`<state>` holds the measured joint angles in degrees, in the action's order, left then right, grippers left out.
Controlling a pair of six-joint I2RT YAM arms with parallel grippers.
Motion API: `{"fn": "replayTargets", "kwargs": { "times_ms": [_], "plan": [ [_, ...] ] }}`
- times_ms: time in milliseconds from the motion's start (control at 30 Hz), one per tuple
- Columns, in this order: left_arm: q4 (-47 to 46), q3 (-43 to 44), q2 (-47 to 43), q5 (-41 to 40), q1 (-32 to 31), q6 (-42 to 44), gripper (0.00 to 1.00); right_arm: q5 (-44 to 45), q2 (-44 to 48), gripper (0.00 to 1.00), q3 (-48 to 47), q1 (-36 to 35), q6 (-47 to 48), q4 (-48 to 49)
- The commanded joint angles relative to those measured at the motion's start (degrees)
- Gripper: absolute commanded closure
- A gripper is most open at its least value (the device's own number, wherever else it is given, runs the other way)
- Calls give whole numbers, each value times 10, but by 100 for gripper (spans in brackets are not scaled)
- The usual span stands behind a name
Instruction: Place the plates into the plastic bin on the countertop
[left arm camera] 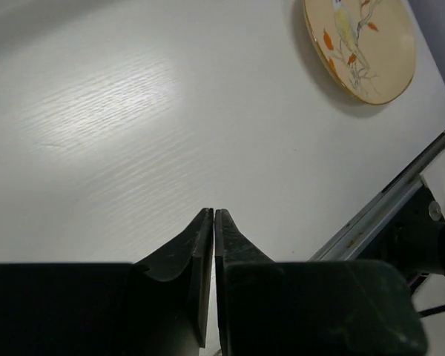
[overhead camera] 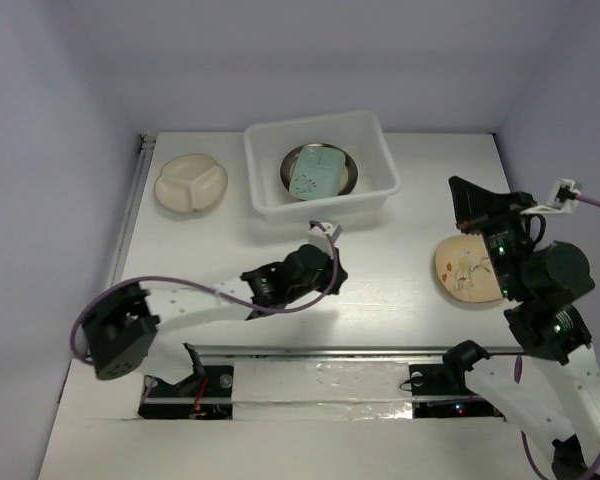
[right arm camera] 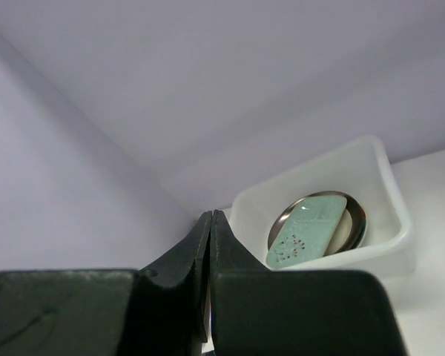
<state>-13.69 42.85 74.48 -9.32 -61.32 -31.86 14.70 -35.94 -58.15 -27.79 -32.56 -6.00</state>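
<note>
1. Both grippers are closed up with nothing in them. On the left gripper (left arm camera: 213,213) the fingers are pressed together over bare tabletop in front of the bin. The right gripper (right arm camera: 211,215) is the same, jaws together, held up off the table and pointing toward the bin.
2. White countertop (overhead camera: 220,240) is under everything.
3. Plastic bin (overhead camera: 270,135) sits at the far middle of the countertop.
4. Cream floral plate (overhead camera: 458,272) is still out on the countertop, over on the right and well apart from the bin, with the right arm partly covering it in the top view.
5. Cream divided plate (overhead camera: 190,184) is also outside, just left of the bin.
6. Dark-rimmed metallic plate (overhead camera: 352,176) lies inside the bin.
7. Small mint dish (overhead camera: 315,176) rests on top of that metallic plate, a bit tilted.
</note>
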Motion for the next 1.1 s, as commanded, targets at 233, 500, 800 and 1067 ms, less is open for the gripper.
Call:
{"fn": "replayTargets", "kwargs": {
  "times_ms": [233, 500, 800, 1067],
  "plan": [
    [-75, 301, 348, 60, -48, -35, 62, -22, 132, 68, 44, 0, -12, -121],
    [19, 526, 541, 79, -48, -68, 47, -56, 167, 56, 71, 0, -16, -133],
    [63, 707, 700, 117, -48, -125, 47, -69, 185, 55, 99, 0, -15, -127],
    [86, 809, 796, 106, -43, -169, 77, -71, 202, 56, 104, 0, -18, -124]
  ]
}}
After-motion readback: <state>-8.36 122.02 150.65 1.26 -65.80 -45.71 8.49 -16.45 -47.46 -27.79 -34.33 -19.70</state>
